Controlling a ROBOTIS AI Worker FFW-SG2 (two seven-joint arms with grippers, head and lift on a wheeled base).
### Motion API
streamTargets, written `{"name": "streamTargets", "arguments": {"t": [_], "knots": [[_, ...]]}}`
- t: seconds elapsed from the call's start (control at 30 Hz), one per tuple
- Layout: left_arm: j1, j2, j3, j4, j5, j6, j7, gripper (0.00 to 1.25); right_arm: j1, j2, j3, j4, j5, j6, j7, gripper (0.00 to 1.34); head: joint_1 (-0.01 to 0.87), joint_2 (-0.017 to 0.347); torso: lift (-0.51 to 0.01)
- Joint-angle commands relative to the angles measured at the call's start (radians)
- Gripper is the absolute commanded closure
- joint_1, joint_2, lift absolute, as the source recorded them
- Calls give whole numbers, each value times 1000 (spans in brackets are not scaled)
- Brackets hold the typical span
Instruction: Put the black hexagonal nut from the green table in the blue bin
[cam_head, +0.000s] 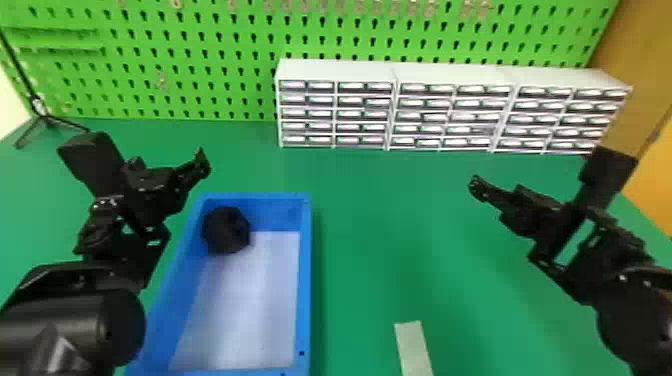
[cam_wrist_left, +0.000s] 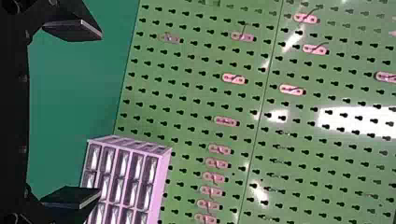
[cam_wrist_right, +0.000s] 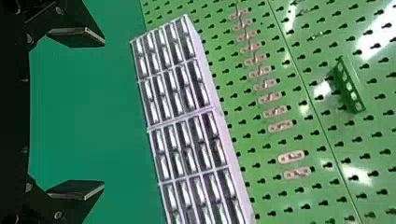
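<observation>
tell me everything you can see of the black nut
The black hexagonal nut is a chunky, dark, matte-looking piece with an angular outline and a darker spot that may be its hole. It sits inside the blue bin, in the far left corner as the head view shows it, resting on the pale floor close to the blue walls. No gripper touches it. Its material and exact tilt I cannot tell.

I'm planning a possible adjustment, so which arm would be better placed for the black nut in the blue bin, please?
Likely left: the left gripper, open, is nearer the nut; the right gripper is well right of the blue bin.
</observation>
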Motion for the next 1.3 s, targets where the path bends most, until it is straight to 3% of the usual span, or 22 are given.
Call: {"name": "streamTargets", "arguments": {"t": [0.0,0.7,0.87,1.27], "knots": [[0,0,0,0,0,-2,-1,110,10,0,-30,29,5,-31,10,214,692,8,-97],[-5,-2,6,9,-9,-5,13,110,-58,-10,0,189,43,-93,63,214,692,8,-97],[-3,-2,8,17,5,-5,13,110,-67,-3,9,204,92,-102,62,214,692,8,-97],[0,-3,-5,28,12,-5,13,110,-90,84,-7,212,324,-137,62,219,692,8,-97]]}}
